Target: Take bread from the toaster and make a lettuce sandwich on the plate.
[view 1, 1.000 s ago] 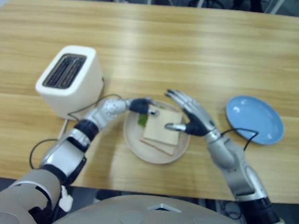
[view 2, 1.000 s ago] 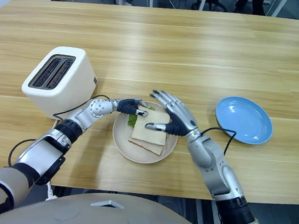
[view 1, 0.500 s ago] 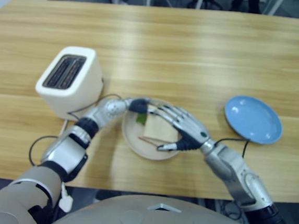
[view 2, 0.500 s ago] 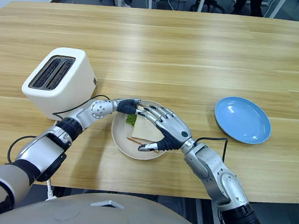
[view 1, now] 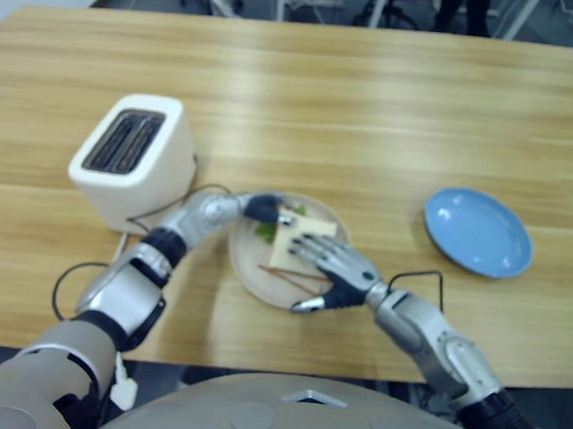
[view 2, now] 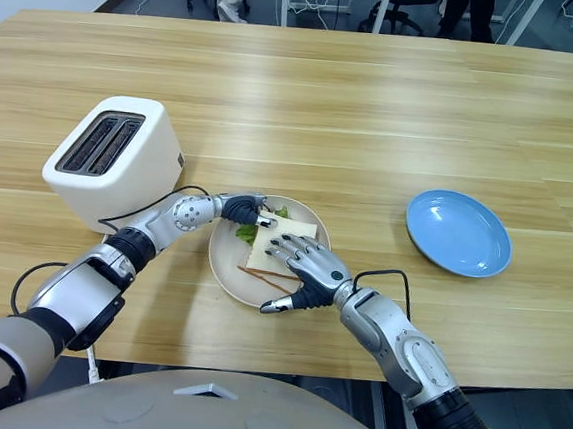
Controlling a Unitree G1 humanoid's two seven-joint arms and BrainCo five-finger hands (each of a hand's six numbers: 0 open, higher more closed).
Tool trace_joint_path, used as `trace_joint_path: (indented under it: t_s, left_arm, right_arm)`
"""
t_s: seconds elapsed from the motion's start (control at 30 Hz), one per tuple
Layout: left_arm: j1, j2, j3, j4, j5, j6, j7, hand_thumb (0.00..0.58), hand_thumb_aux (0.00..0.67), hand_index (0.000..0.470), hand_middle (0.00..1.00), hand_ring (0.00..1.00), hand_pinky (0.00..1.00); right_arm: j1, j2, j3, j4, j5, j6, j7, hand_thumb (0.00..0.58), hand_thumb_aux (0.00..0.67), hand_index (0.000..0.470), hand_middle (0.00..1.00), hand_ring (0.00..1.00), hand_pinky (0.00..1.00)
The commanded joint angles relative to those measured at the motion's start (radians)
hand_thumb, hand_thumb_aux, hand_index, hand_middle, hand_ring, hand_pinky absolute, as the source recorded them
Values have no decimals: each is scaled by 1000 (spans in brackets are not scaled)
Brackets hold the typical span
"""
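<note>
- A white, boxy two-slot toaster (view 2: 114, 159) stands at the left of the light wooden table (view 2: 376, 112).
- The left hand (view 2: 242, 209) lies over the left rim of the round beige plate (view 2: 223, 269), its fingers curled and gripping nothing, tips at the sandwich's corner.
- The sandwich of pale square bread (view 2: 290, 230) lies on that plate, a green lettuce leaf (view 2: 246, 233) poking out on its left.
- The right hand (view 2: 307, 267) rests flat on the top slice, fingers spread, holding nothing.
- A round blue plate (view 2: 459, 233) sits well apart to the right.

Silver arms (view 2: 396, 345), seemingly dark-jointed hands (view 2: 307, 267)
</note>
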Motion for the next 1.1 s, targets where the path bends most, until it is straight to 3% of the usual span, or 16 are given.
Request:
trace_joint_path:
  t_s: [0.03,0.2,0.3,0.43,0.6,0.87,1.0,1.1]
  left_arm:
    - [17,60,36,-168,54,11,118,0,0,0,0,0,0]
    - [69,162,148,-607,191,3,356,0,0,0,0,0,0]
    - [104,197,223,-801,227,45,397,0,0,0,0,0,0]
    - [152,206,251,-892,182,101,323,0,0,0,0,0,0]
    - [248,156,255,-919,-42,164,165,0,0,0,0,0,0]
    - [415,90,293,-982,-257,297,55,0,0,0,0,0,0]
    - [470,94,319,-1005,-369,350,-17,0,0,0,0,0,0]
    - [498,199,332,-1067,-441,382,-166,0,0,0,0,0,0]
  right_arm:
    - [47,-23,90,159,-25,41,140,0,0,0,0,0,0]
    - [44,-21,94,173,-23,47,136,0,0,0,0,0,0]
    - [39,-15,92,183,-11,49,132,0,0,0,0,0,0]
    - [0,-2,80,203,10,51,105,0,0,0,0,0,0]
    - [-52,14,26,169,53,26,-4,0,0,0,0,0,0]
    - [-69,70,-196,-65,226,-102,-282,0,0,0,0,0,0]
    - [-49,130,-301,-115,477,-76,-230,0,0,0,0,0,0]
    - [-67,63,-341,-80,464,-16,-137,0,0,0,0,0,0]
